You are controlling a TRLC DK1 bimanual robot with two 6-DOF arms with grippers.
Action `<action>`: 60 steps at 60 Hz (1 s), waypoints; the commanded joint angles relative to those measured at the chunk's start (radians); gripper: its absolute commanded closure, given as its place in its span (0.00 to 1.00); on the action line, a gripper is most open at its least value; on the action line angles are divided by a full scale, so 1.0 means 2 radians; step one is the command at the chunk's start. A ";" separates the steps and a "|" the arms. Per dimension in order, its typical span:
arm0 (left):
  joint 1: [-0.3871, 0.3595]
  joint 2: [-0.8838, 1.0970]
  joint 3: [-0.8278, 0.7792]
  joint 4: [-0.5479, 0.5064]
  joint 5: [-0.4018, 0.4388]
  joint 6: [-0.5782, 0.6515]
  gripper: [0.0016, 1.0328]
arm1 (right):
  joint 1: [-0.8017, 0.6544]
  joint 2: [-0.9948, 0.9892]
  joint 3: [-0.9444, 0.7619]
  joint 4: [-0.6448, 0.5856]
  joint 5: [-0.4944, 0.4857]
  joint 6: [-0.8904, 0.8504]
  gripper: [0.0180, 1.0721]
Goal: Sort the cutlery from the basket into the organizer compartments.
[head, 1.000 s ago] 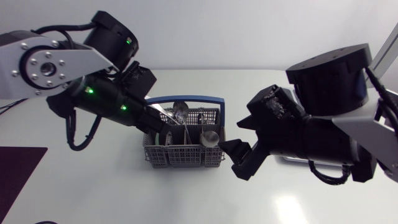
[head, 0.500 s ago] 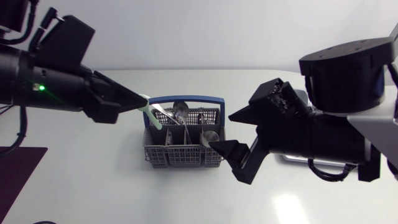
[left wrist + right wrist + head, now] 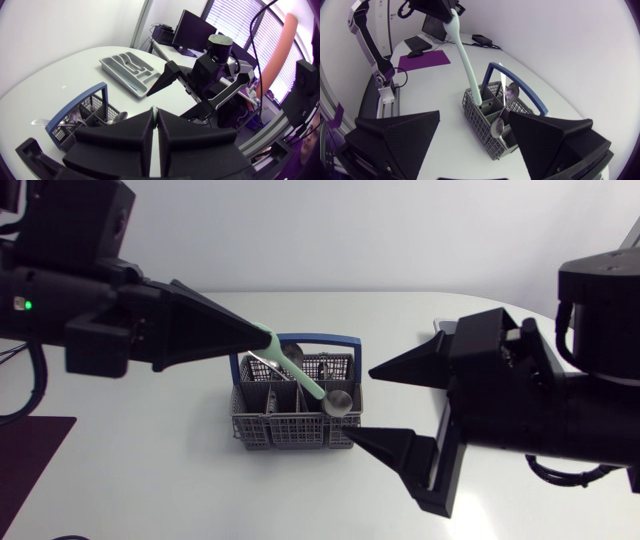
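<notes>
Two claws at the basket [image 3: 290, 432], centre frame. Left gripper [image 3: 265, 335] is clamped on the top end of a pale green utensil [image 3: 296, 370], whose lower end hangs above the basket. Right gripper [image 3: 358, 402] is spread wide, gripping nothing, at the basket's right side. Organizer [image 3: 127, 70] lies beyond the basket

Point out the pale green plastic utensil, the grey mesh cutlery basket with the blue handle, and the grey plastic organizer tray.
pale green plastic utensil [image 3: 463, 55], right wrist view, mid-handle.
grey mesh cutlery basket [image 3: 295, 432], head view, front wall.
grey plastic organizer tray [image 3: 125, 64], left wrist view, bare interior.
</notes>
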 commanded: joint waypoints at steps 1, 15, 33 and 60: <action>-0.004 0.025 -0.006 0.006 0.022 0.003 0.97 | 0.005 -0.008 -0.013 -0.011 -0.010 -0.015 0.10; -0.026 0.075 0.006 0.012 0.062 0.003 0.97 | 0.004 -0.011 -0.015 -0.007 -0.037 -0.022 0.15; -0.046 0.112 0.025 0.012 0.091 0.002 0.97 | -0.005 0.005 -0.014 0.010 -0.077 -0.022 0.28; -0.049 0.117 0.023 0.012 0.100 0.004 0.97 | -0.026 0.009 -0.022 0.022 -0.108 -0.018 0.53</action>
